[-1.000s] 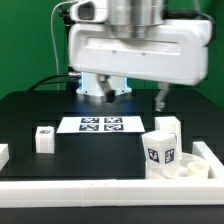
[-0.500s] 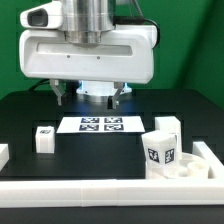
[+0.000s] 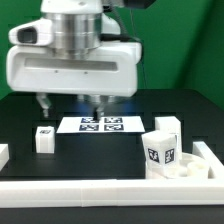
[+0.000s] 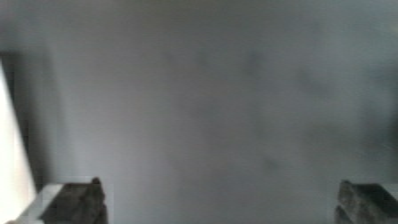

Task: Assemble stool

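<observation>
Hovering tool [image 3: 70, 104], spread wide, empty; stool leg [image 3: 44, 138] near, toward exterior view's left.

Gripper [image 3: 70, 106] pointing down, jaws wide apart, nothing held

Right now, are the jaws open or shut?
Open. In the exterior view the two fingers hang wide apart above the black table, and the wrist view shows nothing between them.
</observation>
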Action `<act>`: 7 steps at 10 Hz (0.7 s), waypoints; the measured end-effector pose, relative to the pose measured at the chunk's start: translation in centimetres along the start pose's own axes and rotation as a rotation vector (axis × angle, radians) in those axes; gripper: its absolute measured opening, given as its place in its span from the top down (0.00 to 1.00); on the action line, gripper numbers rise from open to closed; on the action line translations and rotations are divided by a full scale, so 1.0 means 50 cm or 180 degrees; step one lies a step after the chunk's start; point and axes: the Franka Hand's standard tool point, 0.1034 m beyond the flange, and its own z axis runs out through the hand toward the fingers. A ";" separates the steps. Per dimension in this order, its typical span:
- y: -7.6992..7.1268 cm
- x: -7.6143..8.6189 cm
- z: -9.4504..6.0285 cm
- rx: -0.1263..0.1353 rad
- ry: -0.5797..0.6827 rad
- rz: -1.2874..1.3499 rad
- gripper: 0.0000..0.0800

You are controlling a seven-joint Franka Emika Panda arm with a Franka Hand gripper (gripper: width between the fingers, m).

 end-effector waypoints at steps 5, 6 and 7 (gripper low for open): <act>0.038 -0.013 0.018 -0.0007 -0.0039 -0.0098 0.19; 0.043 -0.017 0.022 0.0021 -0.0051 -0.0121 0.19; 0.073 -0.033 0.037 0.0160 -0.0104 -0.0070 0.19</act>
